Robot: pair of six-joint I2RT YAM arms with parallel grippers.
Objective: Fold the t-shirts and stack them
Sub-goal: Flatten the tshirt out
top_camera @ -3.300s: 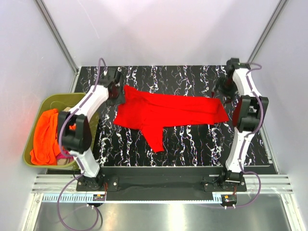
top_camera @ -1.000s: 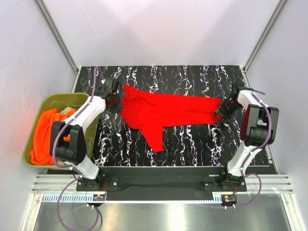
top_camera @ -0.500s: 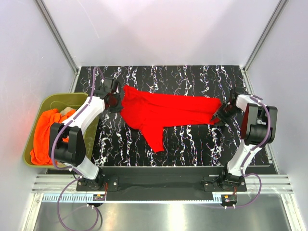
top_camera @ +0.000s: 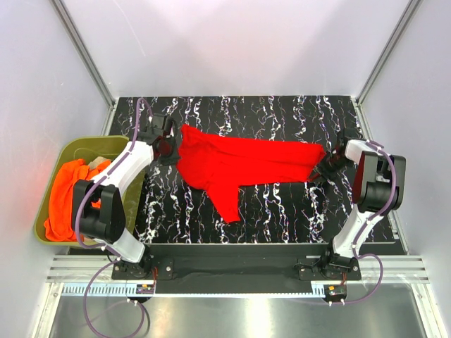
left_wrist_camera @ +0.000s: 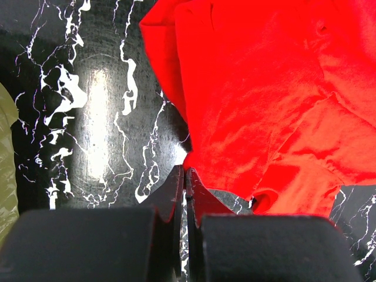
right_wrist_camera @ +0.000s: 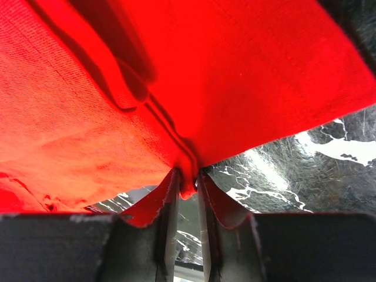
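Observation:
A bright red t-shirt (top_camera: 239, 162) lies spread across the black marbled table, one sleeve pointing toward the near edge. My left gripper (top_camera: 171, 149) is at the shirt's left edge. In the left wrist view its jaws (left_wrist_camera: 185, 171) are pressed together, and the red cloth (left_wrist_camera: 252, 106) draws to a point at their tips. My right gripper (top_camera: 323, 167) is low at the shirt's right edge. The right wrist view shows it (right_wrist_camera: 188, 176) shut on a small fold of the red cloth (right_wrist_camera: 176, 76). An orange t-shirt (top_camera: 67, 201) lies bunched in the tub.
The olive-green tub (top_camera: 84, 141) stands off the table's left side, beside the left arm. A little magenta cloth (top_camera: 91, 225) peeks out under the orange shirt. Bare marbled table (top_camera: 282, 204) lies in front of the red shirt.
The right arm came down from the back right corner to the shirt's right edge, and its jaws have just pinched the cloth. The left gripper stays shut at the left edge.

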